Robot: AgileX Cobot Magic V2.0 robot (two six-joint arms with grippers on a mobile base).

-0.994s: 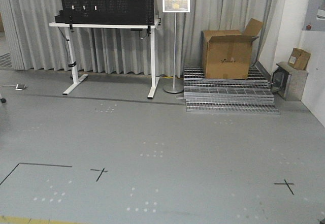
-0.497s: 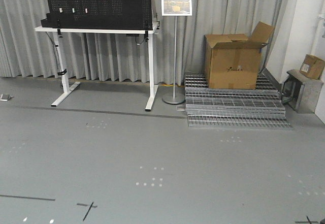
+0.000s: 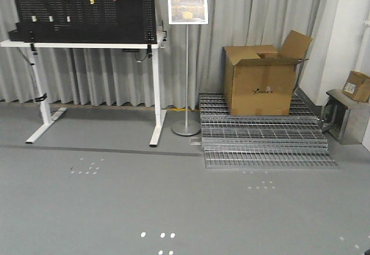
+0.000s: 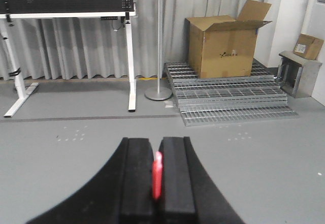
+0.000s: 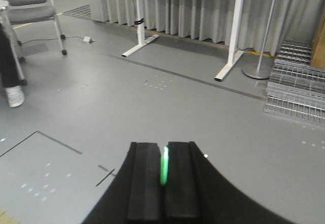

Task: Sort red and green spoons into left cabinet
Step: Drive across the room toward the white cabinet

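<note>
Red plastic shows as a thin upright sliver between the two black fingers of the left gripper [image 4: 156, 142]. This is the red spoon [image 4: 157, 177], clamped edge-on. Only a short length is exposed, and bowl and handle end cannot be told apart. The jaws stand almost together, parted by no more than the spoon's thickness. The fingers are matte black and flat-faced, widening into curved shoulders.

The right gripper [image 5: 163, 146] is in the same condition. Its jaws are closed on the green spoon [image 5: 164, 166], which appears as a glossy bright strip in the narrow slot, the rest hidden.

Ahead of the left gripper lies a smooth grey floor [image 4: 76, 158] marked with small white dots. Beyond it stands a white-legged desk [image 4: 130, 56] carrying a black perforated board [image 3: 87, 3]. Just right of the desk is a sign stand [image 4: 159, 41], a slim metal pole on a round base. Further ahead and to the right, stacked steel gratings [image 4: 228, 94] bear an open brown cardboard box [image 4: 223, 43]. Pleated grey curtain [image 3: 243, 12] closes the background.

Ahead and left of the right gripper, a grey padded chair [image 5: 30, 5] stands on metal legs, with a white shoe [image 5: 14, 96] at the frame edge. Dark tape lines [image 5: 40, 137] cross the floor left of this gripper.
</note>
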